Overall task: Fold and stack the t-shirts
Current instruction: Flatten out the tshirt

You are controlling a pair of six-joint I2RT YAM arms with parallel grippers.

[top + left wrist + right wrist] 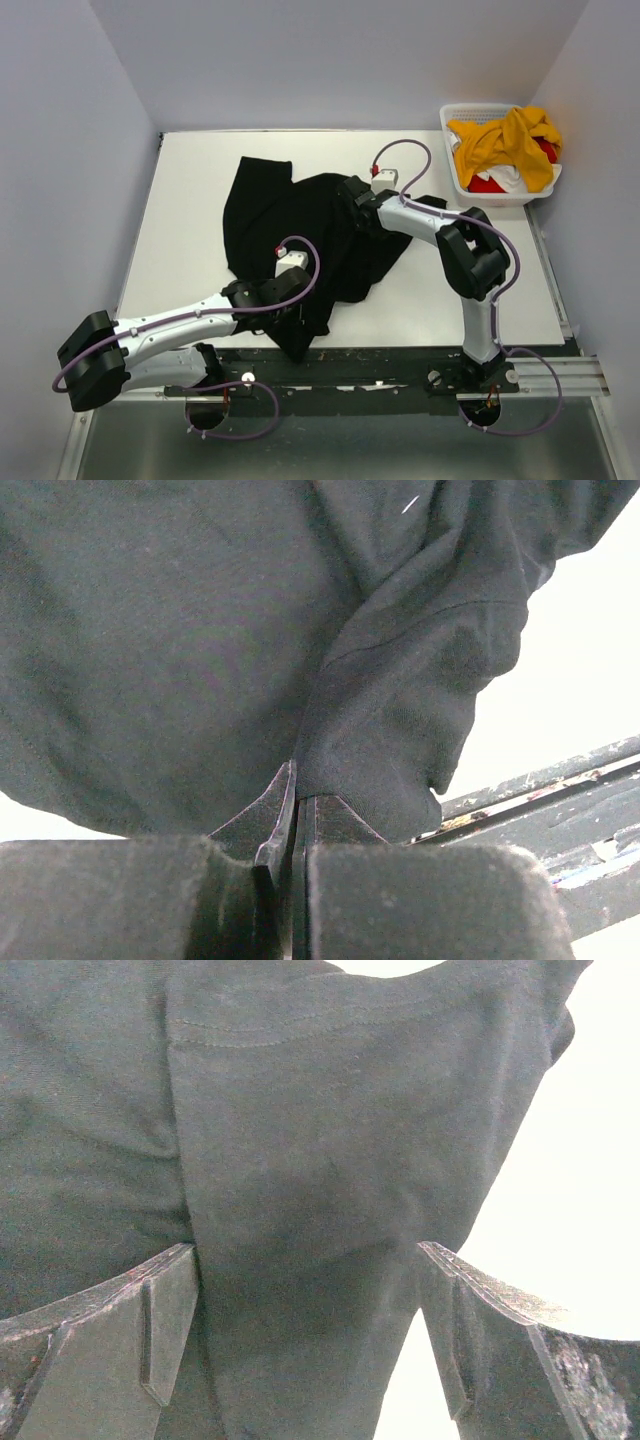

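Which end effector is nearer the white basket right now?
Right. The right end effector is over the black t-shirt midway across the table, left of the basket; the left end effector pinches that shirt at the near edge, farther off.

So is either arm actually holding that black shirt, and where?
The left gripper is shut on the black t-shirt, pinching a bunched fold near its edge. The right gripper is open astride a hemmed flap, holding nothing.
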